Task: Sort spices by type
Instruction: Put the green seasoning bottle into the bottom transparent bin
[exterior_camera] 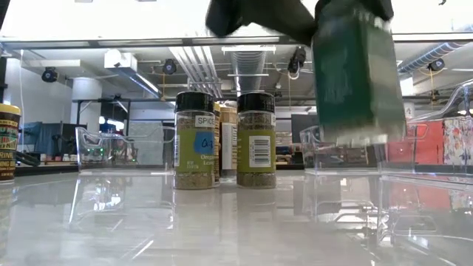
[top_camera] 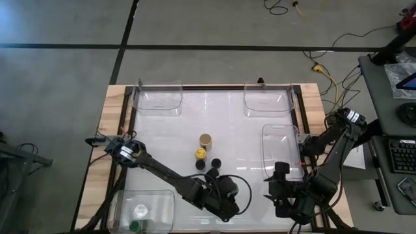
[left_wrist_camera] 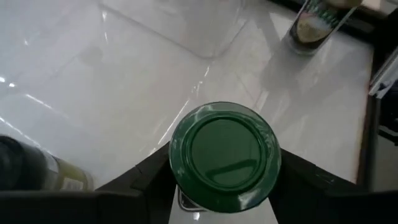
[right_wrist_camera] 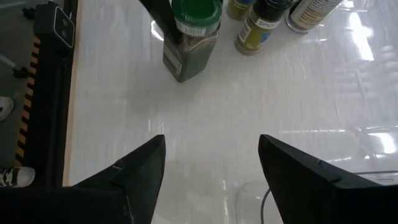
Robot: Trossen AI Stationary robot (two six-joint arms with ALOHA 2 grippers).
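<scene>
Sorting is mid-step: one jar is in hand, the rest wait. Table (top_camera: 162,130) carries clear trays at its corners; the near-left tray (top_camera: 156,201) already holds green-lidded jars, so that is my guess for the destination.

Left arm reaches diagonally across the table, wrist low near the front edge. Left tool (left_wrist_camera: 224,186) is clamped on the green-lidded spice jar (left_wrist_camera: 225,155), which the low view shows lifted clear of the table.

Right tool (right_wrist_camera: 211,168) hovers with its jaws apart, empty, by the right-hand tray (top_camera: 283,149).

Remaining jars stand mid-table: tan-lidded (top_camera: 205,139), yellow-lidded (top_camera: 201,153), two black-lidded (exterior_camera: 194,140); another yellow-lidded one stands at the left side.

Next move calls for carrying the jar to its tray without tilting.
</scene>
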